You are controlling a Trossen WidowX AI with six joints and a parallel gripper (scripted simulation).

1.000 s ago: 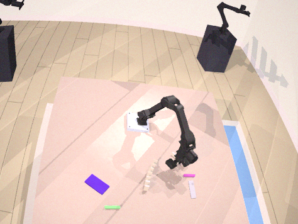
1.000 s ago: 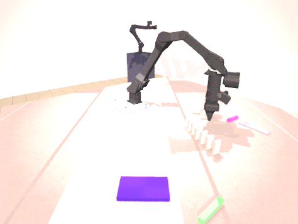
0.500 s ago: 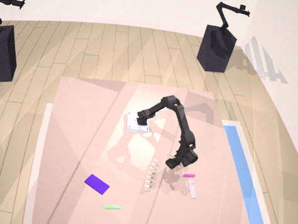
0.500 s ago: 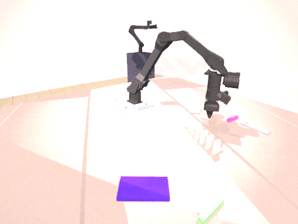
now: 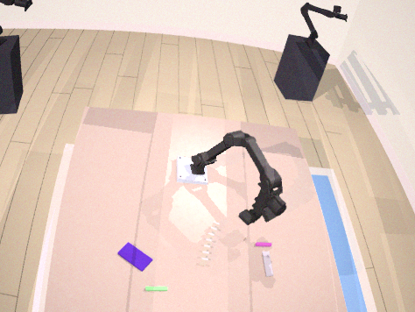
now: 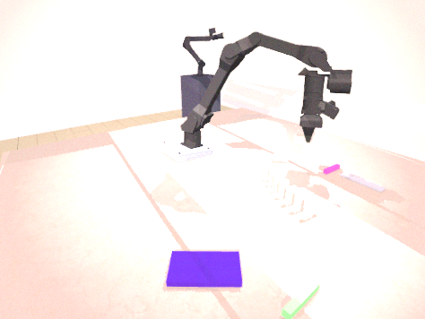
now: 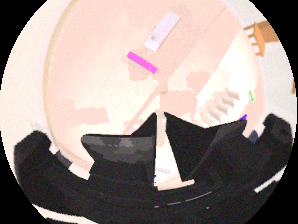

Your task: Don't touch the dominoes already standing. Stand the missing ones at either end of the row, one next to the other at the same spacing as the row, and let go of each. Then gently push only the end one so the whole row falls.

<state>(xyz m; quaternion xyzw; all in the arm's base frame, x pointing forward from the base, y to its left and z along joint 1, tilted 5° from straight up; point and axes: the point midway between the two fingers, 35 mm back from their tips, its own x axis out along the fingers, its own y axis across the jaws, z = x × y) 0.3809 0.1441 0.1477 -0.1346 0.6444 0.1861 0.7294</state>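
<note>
My gripper (image 5: pixel 246 217) (image 6: pixel 307 140) (image 7: pixel 158 115) is raised above the table with its fingers nearly together. It is shut on a thin pale domino (image 7: pixel 160 128), which shows only as a narrow strip between the fingertips; its outline is washed out in the top and exterior views. The row of pale standing dominoes (image 5: pixel 207 250) (image 6: pixel 286 197) (image 7: pixel 218 107) runs to the left of my gripper in the top view, several pieces evenly spaced. Glare blurs their edges. Another loose domino cannot be made out clearly.
A magenta bar (image 5: pixel 263 244) (image 6: pixel 332 168) (image 7: pixel 142 62) and a lilac block (image 5: pixel 267 264) (image 6: pixel 364 182) (image 7: pixel 162 31) lie right of the row. A purple slab (image 5: pixel 135 257) (image 6: pixel 204 269) and a green bar (image 5: pixel 156 288) (image 6: pixel 300 302) lie left and in front.
</note>
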